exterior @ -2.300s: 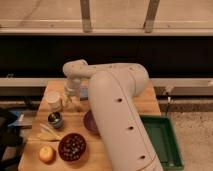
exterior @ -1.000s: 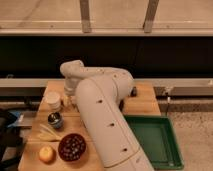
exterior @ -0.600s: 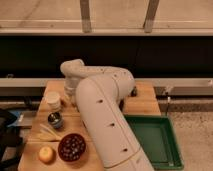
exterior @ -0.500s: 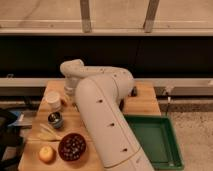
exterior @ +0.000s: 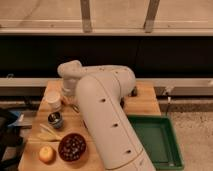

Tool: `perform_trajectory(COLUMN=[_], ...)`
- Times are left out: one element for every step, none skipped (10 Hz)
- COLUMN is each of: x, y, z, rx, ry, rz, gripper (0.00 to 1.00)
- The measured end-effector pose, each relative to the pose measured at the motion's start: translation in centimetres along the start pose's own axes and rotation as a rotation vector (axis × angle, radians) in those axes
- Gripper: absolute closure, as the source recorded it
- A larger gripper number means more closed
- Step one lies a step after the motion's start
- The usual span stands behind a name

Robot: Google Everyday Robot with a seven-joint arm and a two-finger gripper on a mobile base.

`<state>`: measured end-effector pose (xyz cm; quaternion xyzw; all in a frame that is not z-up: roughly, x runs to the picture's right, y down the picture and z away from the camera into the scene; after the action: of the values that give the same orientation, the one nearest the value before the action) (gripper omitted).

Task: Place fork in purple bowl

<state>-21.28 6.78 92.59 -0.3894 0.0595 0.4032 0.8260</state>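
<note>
Since neither the fork nor the purple bowl shows clearly, the step in hand has to be judged from the arm's pose.

Far left, front of the wooden table (exterior: 146,103): a round orange fruit (exterior: 46,154), and behind it a few pale yellow sticks (exterior: 47,134). Further back, a white cup (exterior: 52,98). A small dark tin (exterior: 55,120) stands between cup and sticks.

Just right of the cup, the gripper (exterior: 68,98) hangs low over the back-left part of the table, wrist pointing down. Cannot tell whether it is spread, pressed together or pinching anything. Below it, toward the front, is a dark maroon bowl (exterior: 72,146) with speckled contents: not the target.

Centre: the white arm (exterior: 105,120) sweeps from the lower middle up and over to the left, covering the middle of the tabletop. If the purple bowl is on the table, it is probably behind this arm; the fork may be under the gripper or in it.

Right: a green tray (exterior: 152,140), off the table's front-right corner.

Judgement: reach-and-grasp stage, or carry just begun; nothing shows the fork delivered. If the fork is not held, the next move calls for a clean pinch on a thin, flat piece of metal. Then comes a lift clear of cup and tin, a short carry right to the purple bowl, and release low inside it.
</note>
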Motion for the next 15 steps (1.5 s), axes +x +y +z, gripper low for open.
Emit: perform_trajectory(x=[0.0, 0.0, 0.2, 0.5, 0.7, 1.0, 1.4, 1.9, 2.1, 2.4, 2.6, 3.1, 4.1, 5.2, 6.9], y=[-0.1, 0.0, -0.6, -1.2, -1.5, -1.9, -2.5, -3.3, -4.0, -4.3, -4.2, -4.2, -4.6, -5.1, -5.5], z=[-0.4, -1.0, -1.6, -2.3, -3.0, -3.6, -4.3, -5.6, -7.4, -9.2, -11.1, -13.3, -15.0, -16.2, -17.2], rx=[0.006, 0.008, 0.016, 0.022, 0.026, 0.029, 0.031, 0.023, -0.005, -0.025, -0.046, -0.073, -0.101, -0.13, -0.185], ry=[-0.01, -0.026, -0.045, -0.061, -0.079, -0.095, -0.114, -0.144, -0.164, -0.173, -0.188, -0.208, -0.224, -0.235, -0.246], rz=[0.002, 0.007, 0.017, 0.032, 0.046, 0.06, 0.075, 0.096, 0.132, 0.148, 0.153, 0.158, 0.164, 0.17, 0.171], gripper=[1.0, 1.0, 1.0, 1.0, 1.0, 1.0, 1.0, 1.0, 1.0, 1.0, 1.0, 1.0, 1.0, 1.0, 1.0])
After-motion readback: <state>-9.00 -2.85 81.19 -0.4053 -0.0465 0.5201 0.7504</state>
